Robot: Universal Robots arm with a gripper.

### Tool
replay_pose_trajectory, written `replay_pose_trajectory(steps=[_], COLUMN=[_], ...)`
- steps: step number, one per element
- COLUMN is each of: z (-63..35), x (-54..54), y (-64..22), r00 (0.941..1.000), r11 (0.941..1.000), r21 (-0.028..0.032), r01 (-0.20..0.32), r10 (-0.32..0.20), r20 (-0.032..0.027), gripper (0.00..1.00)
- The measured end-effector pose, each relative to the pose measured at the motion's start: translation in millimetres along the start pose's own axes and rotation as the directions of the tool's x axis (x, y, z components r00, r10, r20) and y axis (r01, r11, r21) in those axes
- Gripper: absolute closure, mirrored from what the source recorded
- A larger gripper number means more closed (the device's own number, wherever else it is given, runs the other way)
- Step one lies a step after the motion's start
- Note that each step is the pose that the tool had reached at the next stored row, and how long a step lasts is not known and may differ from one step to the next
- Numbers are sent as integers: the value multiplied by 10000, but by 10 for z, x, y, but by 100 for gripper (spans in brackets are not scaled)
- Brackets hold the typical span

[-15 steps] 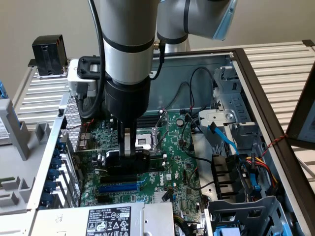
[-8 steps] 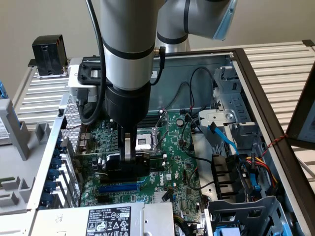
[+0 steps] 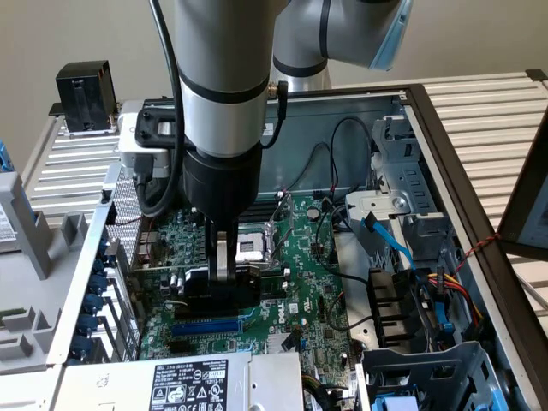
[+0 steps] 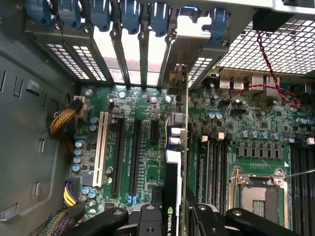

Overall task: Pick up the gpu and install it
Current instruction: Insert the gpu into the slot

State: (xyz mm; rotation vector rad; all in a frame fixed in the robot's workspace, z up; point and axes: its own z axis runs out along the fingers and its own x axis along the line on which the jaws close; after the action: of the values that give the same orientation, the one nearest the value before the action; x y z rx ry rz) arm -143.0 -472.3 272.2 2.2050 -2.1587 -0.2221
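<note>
Observing gripper (image 3: 224, 271) clamped on gpu (image 3: 210, 295). Card stands on edge over motherboard (image 3: 312, 282). I note long axis parallel to expansion slots (image 4: 126, 157), far end toward rear slot openings (image 4: 128, 54). 2 vacant black slots flank 1 side; CPU socket (image 4: 258, 189) near other.

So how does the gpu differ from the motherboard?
The gpu is small, the motherboard far larger. The gpu stands on edge in the gripper; the motherboard lies flat. The gpu wears a black shroud; the motherboard is bare green. Both sit inside the case.
</note>
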Motion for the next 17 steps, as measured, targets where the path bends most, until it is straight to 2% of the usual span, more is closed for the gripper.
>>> replay_pose_trajectory(steps=[2,3,5,8,9,11,13,17], z=[0,1,2,3,3,4,5,7], x=[-1,-6,-29,-51,-54,-53,-54,-54], y=[0,0,-1,-1,-1,-1,-1,0], r00=[10000,10000,9999,9993,9992,9992,9992,9992], r11=[10000,10000,10000,10000,10000,10000,9999,9999], r21=[-1,-4,-7,-9,2,46,115,129], r01=[-1,-5,-20,-51,-55,-51,-46,-43], r10=[1,5,20,51,55,52,51,48], r20=[-9,-32,-143,-369,-399,-401,-392,-395], gripper=[73,73,73,73,73,73,73,73])
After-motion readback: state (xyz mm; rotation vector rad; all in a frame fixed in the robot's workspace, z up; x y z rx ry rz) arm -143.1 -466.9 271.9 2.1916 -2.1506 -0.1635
